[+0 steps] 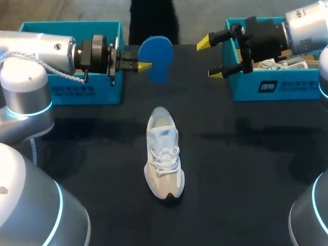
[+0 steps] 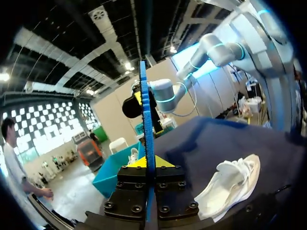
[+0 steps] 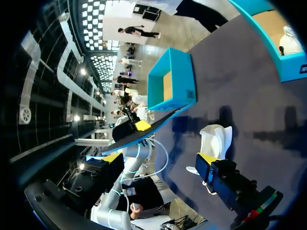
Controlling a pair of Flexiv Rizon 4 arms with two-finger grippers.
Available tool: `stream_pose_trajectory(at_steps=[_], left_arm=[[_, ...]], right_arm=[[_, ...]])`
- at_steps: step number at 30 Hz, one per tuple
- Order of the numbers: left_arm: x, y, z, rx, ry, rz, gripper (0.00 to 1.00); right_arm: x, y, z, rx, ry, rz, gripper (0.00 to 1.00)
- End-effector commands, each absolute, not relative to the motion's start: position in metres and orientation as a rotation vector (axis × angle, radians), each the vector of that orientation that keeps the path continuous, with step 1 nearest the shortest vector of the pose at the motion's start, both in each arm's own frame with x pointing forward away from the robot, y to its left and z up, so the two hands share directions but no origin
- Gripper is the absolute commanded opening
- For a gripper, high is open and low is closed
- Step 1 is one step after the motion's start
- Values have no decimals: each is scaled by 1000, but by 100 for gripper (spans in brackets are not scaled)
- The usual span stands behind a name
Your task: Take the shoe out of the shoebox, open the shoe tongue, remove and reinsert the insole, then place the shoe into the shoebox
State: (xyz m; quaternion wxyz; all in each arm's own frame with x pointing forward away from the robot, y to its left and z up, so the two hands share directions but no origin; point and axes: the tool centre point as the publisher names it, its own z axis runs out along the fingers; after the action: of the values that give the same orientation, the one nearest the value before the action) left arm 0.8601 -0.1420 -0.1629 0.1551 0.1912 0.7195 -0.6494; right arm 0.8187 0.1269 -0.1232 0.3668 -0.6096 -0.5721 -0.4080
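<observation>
Left gripper (image 1: 145, 65): jaws pinching blue insole (image 1: 156, 53), held above worktop (image 1: 246, 164). Right gripper (image 1: 210, 58): jaws wide. White shoe (image 1: 164, 154) upright mid-worktop.

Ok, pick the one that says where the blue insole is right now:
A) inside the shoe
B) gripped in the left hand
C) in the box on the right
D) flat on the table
B: the left hand is shut on the insole, holding it in the air, apart from the shoe.

Left fingers (image 1: 145, 66) clamp the insole (image 1: 156, 53) aloft; right fingers (image 1: 204, 42) spread wide.
</observation>
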Motion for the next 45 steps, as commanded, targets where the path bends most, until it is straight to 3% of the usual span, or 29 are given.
stream_pose_trajectory(at_steps=[1,15,45], left_arm=[[859,-143,-155,1133,1508,-1253,0],[867,-144,-136,1078,1206,-1145,0],[864,-150,-136,1091,1287,-1151,0]], right_arm=[[820,129,-124,-1568,-1470,-1046,100],[820,129,-124,-1568,-1470,-1046,100],[811,167,-121,-1479,-1481,-1046,100]])
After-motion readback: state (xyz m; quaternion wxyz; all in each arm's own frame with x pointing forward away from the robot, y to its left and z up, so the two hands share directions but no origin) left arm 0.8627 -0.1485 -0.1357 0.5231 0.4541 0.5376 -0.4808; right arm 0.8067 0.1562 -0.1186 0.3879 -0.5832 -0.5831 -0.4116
